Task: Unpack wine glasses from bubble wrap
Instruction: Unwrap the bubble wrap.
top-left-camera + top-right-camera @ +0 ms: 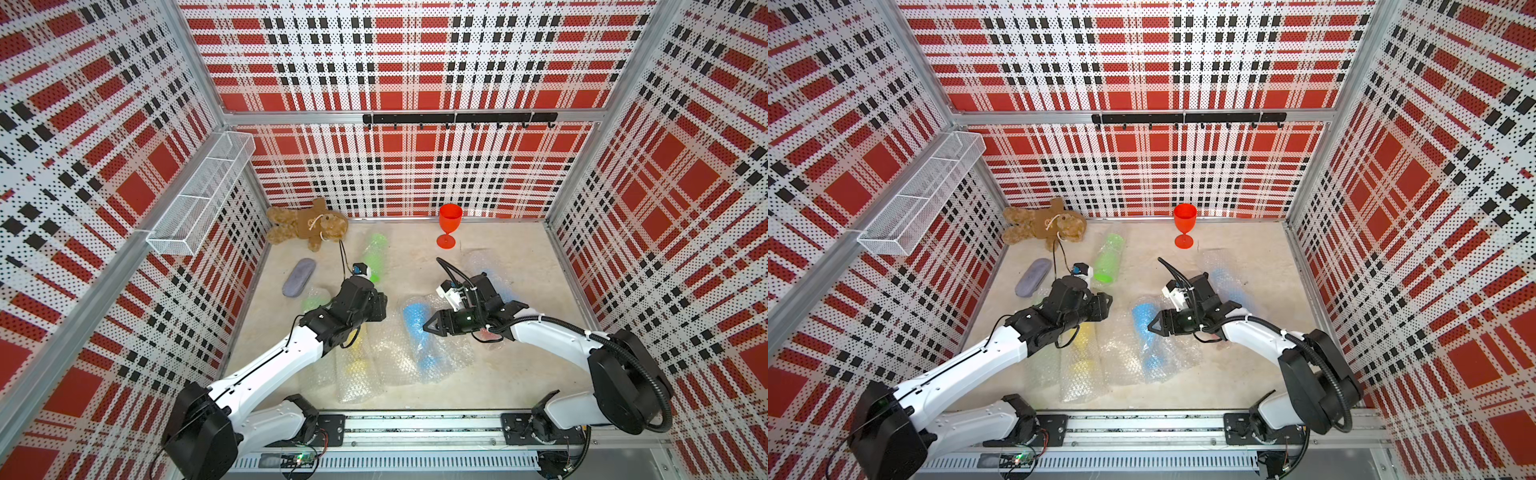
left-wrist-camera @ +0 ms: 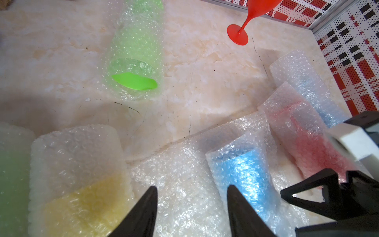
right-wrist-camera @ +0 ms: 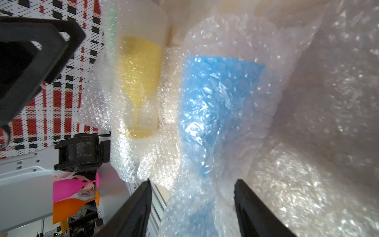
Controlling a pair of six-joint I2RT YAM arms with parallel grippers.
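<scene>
Nearest the base, a yellow goblet (image 1: pixel 356 365) and a blue goblet (image 3: pixel 215 92) lie flat side by side, each inside its own bubble wrap sleeve (image 3: pixel 205 205).

Right gripper (image 3: pixel 191 180): jaws apart, straddling the blue bundle about at the stem. A gap shows on one side, so nothing is clamped.

Left gripper (image 2: pixel 191 187): jaws partly apart and empty, over a loose flattened sheet (image 2: pixel 180 174) between the two bundles.

Handling (judgement): the goblets look like light, stiff plastic, not fragile. The wrap is soft, springy and slick, and is likely to slide on the plastic.
- Best hold is probably the empty overhang of the sleeve past rim or foot, with the other gripper on the stem.
- A pinch on the round bowl through the wrap may slip off.

Farther out:
- A wrapped red goblet (image 2: pixel 307 139) and a second wrapped blue goblet (image 2: pixel 305 88).
- A green goblet (image 2: pixel 135 41), rim showing at the near end of its sleeve.
- At the back wall, a bare red goblet (image 1: pixel 449 226) stands upright.

Writing: none readable on goblets or wrap.
</scene>
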